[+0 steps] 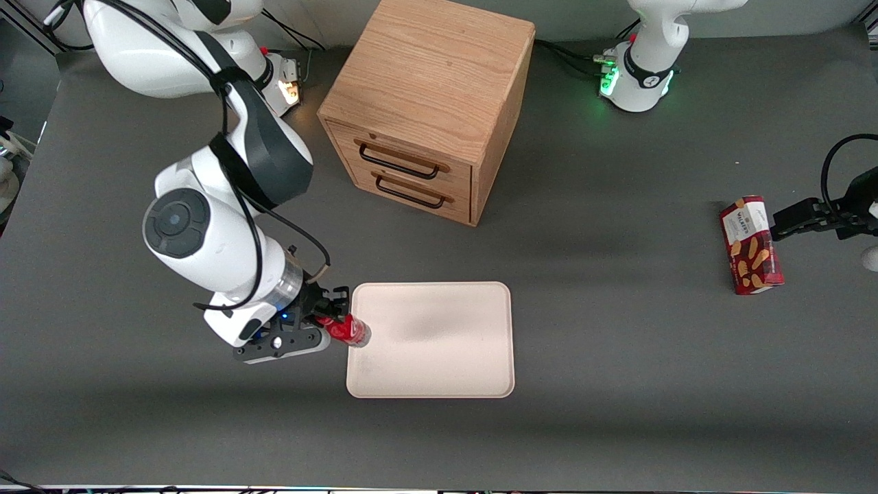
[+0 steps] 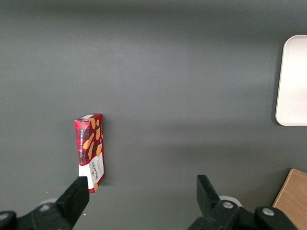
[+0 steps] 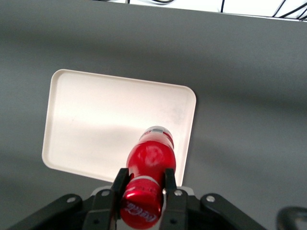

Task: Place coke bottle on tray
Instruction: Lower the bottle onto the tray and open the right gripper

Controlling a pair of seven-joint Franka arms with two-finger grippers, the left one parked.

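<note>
My right gripper [image 1: 334,322] is shut on the coke bottle [image 1: 348,330], a small bottle with red cap, red label and clear base. It holds the bottle tilted above the rim of the pale cream tray [image 1: 439,370] at the working arm's end. In the right wrist view the two fingers [image 3: 119,184] press on the bottle [image 3: 149,163] just under its cap, and the clear base hangs over the tray [image 3: 91,129]. The tray's edge also shows in the left wrist view [image 2: 292,81].
A wooden cabinet [image 1: 429,103] with two drawers stands farther from the front camera than the tray. A red biscuit box [image 1: 750,245] lies toward the parked arm's end of the table; it also shows in the left wrist view [image 2: 90,151].
</note>
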